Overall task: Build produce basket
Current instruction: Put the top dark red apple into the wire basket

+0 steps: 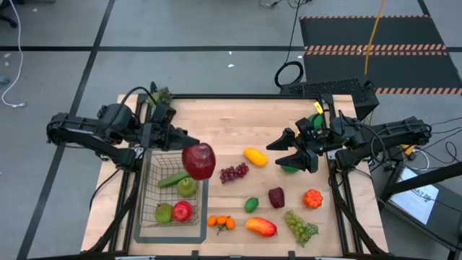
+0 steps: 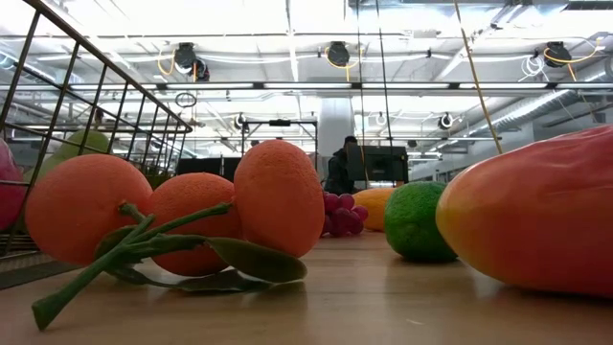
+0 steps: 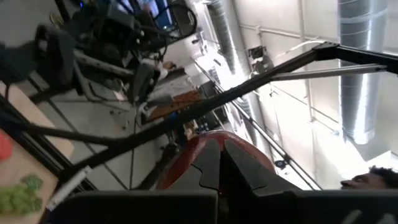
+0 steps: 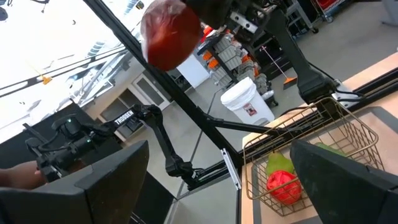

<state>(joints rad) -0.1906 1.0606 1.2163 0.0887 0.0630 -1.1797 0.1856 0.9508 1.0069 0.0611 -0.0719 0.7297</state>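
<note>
The left gripper [image 1: 189,146], pinching a red apple [image 1: 199,160], holds it above the wire basket [image 1: 146,189], which already contains a cucumber, pear and smaller fruit. Step in hand: delivery; next, lowering and release. The right gripper [image 1: 289,150] waits spread above the surface [image 1: 216,115].

oranges [image 2: 192,216] foreground | lime [image 2: 421,222] beside mango [image 2: 541,220] | basket [image 2: 86,115] at left

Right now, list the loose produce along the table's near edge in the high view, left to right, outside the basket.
Oranges → lime → mango → dark red fruit → green grapes → orange-red fruit.
</note>
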